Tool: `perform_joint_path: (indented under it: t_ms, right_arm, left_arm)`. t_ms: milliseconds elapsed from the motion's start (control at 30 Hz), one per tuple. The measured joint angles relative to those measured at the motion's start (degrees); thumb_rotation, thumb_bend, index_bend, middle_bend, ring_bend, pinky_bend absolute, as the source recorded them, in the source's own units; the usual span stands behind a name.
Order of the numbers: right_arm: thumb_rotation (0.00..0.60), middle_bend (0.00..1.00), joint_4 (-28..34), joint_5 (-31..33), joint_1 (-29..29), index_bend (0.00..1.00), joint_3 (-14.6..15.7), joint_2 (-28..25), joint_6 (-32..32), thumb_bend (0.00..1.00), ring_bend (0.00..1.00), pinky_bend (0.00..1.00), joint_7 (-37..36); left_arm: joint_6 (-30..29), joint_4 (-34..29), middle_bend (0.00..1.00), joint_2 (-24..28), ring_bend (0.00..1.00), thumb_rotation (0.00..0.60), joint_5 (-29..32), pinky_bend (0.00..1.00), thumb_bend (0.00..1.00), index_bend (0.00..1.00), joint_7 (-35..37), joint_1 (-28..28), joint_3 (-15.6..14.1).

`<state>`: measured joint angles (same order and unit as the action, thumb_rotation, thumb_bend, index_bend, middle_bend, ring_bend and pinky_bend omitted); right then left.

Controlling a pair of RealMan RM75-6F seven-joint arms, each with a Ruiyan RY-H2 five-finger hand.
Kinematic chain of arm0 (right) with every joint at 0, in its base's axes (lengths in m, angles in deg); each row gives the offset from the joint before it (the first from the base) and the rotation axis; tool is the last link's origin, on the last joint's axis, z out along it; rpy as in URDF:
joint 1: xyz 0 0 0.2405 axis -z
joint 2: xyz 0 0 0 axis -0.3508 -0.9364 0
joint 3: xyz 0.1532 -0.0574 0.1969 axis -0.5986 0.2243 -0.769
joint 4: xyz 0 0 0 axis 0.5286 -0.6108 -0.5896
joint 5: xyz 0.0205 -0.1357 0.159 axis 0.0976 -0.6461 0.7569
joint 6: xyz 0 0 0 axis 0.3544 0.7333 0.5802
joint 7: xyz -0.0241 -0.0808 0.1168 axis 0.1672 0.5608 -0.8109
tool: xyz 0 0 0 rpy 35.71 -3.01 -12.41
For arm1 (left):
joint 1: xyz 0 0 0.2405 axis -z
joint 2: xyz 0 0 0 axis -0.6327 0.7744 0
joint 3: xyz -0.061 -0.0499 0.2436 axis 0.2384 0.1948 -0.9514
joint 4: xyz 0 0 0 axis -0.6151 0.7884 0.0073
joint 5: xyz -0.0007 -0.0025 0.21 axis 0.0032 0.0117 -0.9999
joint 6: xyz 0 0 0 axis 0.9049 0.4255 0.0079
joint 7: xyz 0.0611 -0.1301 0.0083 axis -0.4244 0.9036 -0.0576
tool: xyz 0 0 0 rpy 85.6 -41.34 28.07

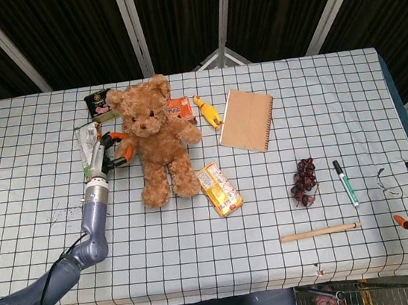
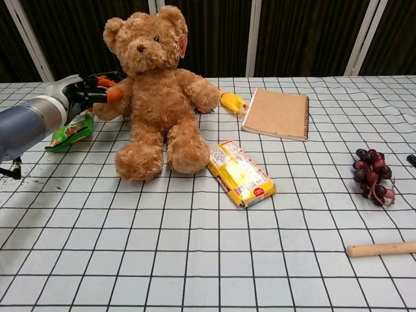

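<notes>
The left robot hand (image 2: 97, 91) grasps the teddy bear (image 2: 156, 97) by its arm; it sits upright, not yet released.

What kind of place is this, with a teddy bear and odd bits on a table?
Probably a robot test bench: a checked tablecloth strewn with unrelated props, dark curtains behind, and the left hand gripping the teddy bear by its arm.

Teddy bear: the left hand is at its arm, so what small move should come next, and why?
Probably draw the teddy bear a little further toward the left edge. The left hand grips its arm, the bear sits upright, and open cloth lies in front of it. The green snack bag lies just under the hand, so the pull should stay clear of it.
</notes>
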<state>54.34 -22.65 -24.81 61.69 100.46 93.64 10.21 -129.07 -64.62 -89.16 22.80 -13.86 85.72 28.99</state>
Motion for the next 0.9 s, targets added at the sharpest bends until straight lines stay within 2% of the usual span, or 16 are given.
perform_joint_path:
  t_ms: [233, 600, 667, 800, 900]
  right_arm:
    - [0.6, 0.0, -0.09, 0.11, -0.01, 0.0, 0.0, -0.05, -0.1, 0.17, 0.0, 0.0, -0.08]
    - [0.6, 0.0, 0.23, 0.11, 0.07, 0.0, 0.17, -0.17, -0.18, 0.17, 0.0, 0.0, 0.01]
    - [0.6, 0.0, 0.18, 0.18, 0.02, 0.0, 0.15, -0.15, -0.29, 0.17, 0.0, 0.0, 0.0]
    - [0.6, 0.0, 0.02, 0.37, -0.09, 0.0, 0.09, -0.24, -0.64, 0.17, 0.0, 0.0, -0.34]
    - [0.6, 0.0, -0.1, 0.27, 0.0, 0.0, 0.12, -0.3, -0.51, 0.17, 0.0, 0.0, -0.7]
  left_arm:
    - [-2.14, -2.43, 0.42, 0.33, 0.0, 0.6, -0.91, 0.0, 0.51, 0.41, -1.87, 0.23, -0.01]
    - [-1.49, -1.35, 0.4, -0.01, 0.0, 0.6, 0.53, 0.0, 0.51, 0.4, -3.25, -0.21, -0.01]
    - [-2.19, -2.17, 0.35, 0.26, 0.0, 0.6, 0.03, 0.0, 0.49, 0.38, -3.11, -0.24, 0.12]
    - [-2.8, -4.24, 0.15, 1.41, 0.0, 0.6, -0.8, 0.0, 0.47, 0.3, -2.93, -0.66, 0.06]
    - [-1.1, -6.49, 0.1, 3.15, 0.0, 0.6, -1.2, 0.0, 0.47, 0.26, -2.1, -1.37, -0.39]
